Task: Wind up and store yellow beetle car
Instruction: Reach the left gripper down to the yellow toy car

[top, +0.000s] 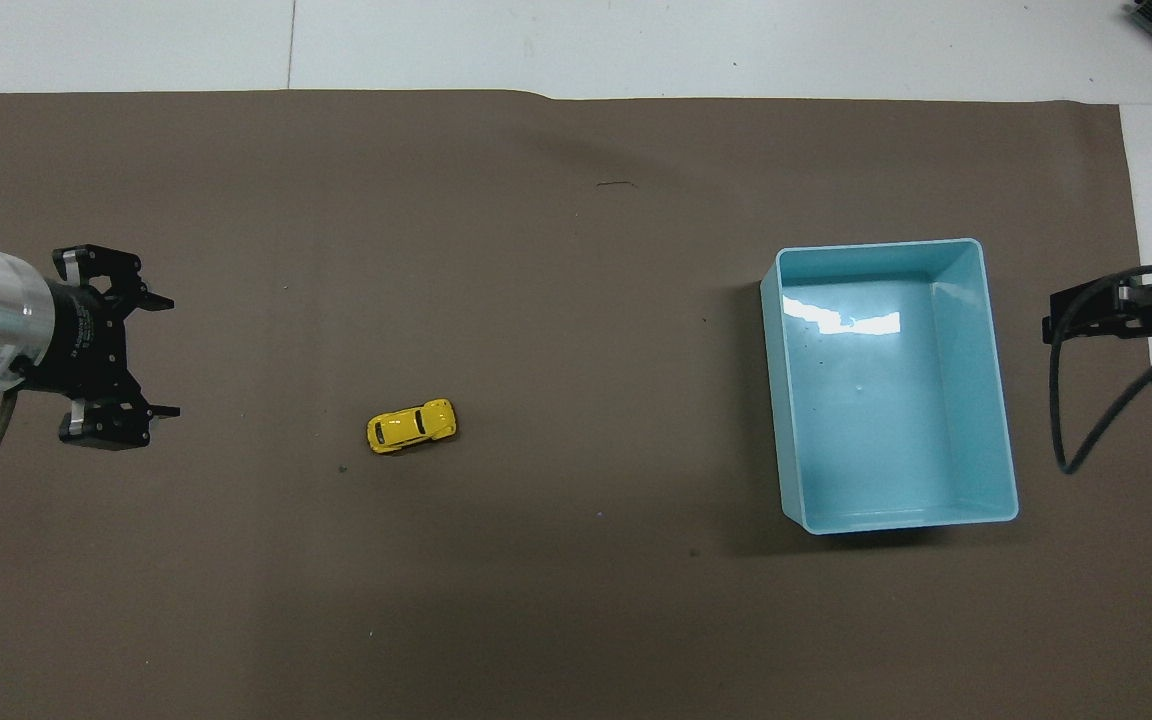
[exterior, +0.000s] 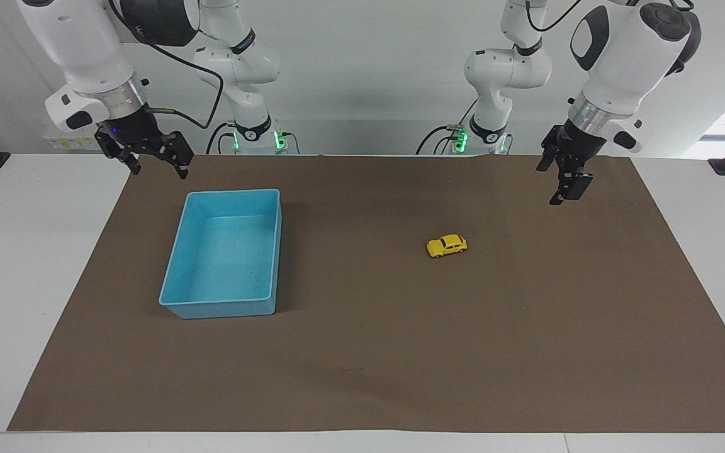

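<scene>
The yellow beetle car (exterior: 446, 245) stands on its wheels on the brown mat, alone, toward the left arm's end of the table; it also shows in the overhead view (top: 412, 426). My left gripper (exterior: 554, 185) is open and empty, raised over the mat beside the car and apart from it; in the overhead view (top: 164, 355) its fingers are spread wide. My right gripper (exterior: 158, 170) is open and empty, waiting in the air over the mat's edge by the blue bin (exterior: 230, 192); its tip shows in the overhead view (top: 1051, 325).
The blue bin (top: 876, 246) is empty and sits toward the right arm's end of the table. A brown mat (exterior: 369, 352) covers most of the white table (exterior: 22, 251).
</scene>
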Available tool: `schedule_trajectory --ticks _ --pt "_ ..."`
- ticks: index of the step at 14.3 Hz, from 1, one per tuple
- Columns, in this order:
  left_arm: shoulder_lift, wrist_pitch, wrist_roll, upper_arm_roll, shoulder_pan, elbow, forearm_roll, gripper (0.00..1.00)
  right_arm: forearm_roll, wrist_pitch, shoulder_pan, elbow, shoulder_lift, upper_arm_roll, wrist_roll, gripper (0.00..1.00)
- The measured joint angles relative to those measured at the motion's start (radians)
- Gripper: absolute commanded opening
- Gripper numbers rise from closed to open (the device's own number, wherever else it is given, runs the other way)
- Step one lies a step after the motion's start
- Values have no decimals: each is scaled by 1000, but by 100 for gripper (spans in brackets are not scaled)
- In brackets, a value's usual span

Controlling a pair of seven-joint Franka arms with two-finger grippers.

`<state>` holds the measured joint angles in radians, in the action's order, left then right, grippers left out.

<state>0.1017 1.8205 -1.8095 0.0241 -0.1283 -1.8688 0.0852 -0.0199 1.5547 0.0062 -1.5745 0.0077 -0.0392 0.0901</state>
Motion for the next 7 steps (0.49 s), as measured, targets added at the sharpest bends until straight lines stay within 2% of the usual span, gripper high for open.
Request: schedule_trajectory --ticks 7 --pt "-16 80 -133 0 -37 -106 19 100 0 0 0 0 0 0 0 100"
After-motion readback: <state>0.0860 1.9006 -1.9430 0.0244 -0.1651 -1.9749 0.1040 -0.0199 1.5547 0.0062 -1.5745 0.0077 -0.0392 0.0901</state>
